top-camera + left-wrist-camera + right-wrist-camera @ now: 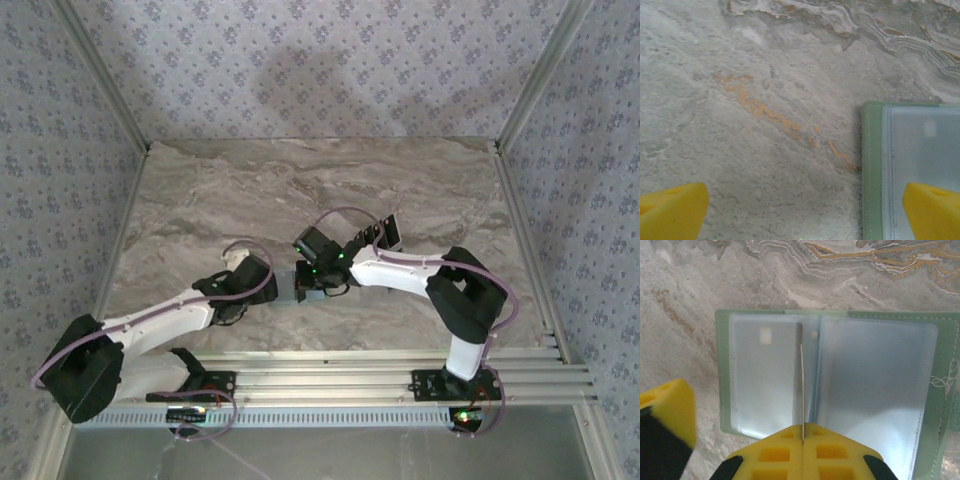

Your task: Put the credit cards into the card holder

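The sage-green card holder (pixel 945 350) lies open on the marble, its clear sleeves facing up. My right gripper (pixel 802 432) is shut on one credit card (pixel 802 385), which I see edge-on as a thin pale line standing over the holder's middle fold, beside the left sleeve (pixel 762 375). My left gripper (pixel 802 210) is open and low over the table at the holder's left edge (pixel 872 170), with one yellow fingertip (pixel 932 210) above the sleeve. From above, both grippers (pixel 275 288) (pixel 310 280) meet over the holder (pixel 287 296). More dark cards (pixel 388 232) lie behind the right arm.
The marble table (pixel 200 200) has open room to the left and at the back. Patterned walls with metal posts close it in. An aluminium rail (pixel 380 365) runs along the near edge, by the arm bases.
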Action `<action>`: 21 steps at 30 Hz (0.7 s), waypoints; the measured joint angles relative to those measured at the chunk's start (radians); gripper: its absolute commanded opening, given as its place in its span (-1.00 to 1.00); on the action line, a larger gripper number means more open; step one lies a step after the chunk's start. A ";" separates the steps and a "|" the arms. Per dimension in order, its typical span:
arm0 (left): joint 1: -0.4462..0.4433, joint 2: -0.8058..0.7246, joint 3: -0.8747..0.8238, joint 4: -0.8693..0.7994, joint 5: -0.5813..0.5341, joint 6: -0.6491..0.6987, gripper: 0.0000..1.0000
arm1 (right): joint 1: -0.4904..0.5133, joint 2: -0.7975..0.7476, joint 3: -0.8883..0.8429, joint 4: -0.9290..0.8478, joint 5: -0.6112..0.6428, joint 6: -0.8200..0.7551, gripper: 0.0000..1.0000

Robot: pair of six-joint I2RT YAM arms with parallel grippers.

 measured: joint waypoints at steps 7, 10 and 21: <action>0.000 0.090 0.050 0.024 0.029 0.039 1.00 | -0.045 -0.066 -0.015 0.009 -0.036 -0.026 -1.00; 0.000 0.111 0.064 0.039 0.036 0.042 1.00 | -0.068 -0.071 -0.020 0.016 -0.041 -0.033 -1.00; -0.001 0.156 0.075 0.047 0.044 0.050 1.00 | -0.114 -0.058 -0.119 0.044 -0.045 -0.036 -1.00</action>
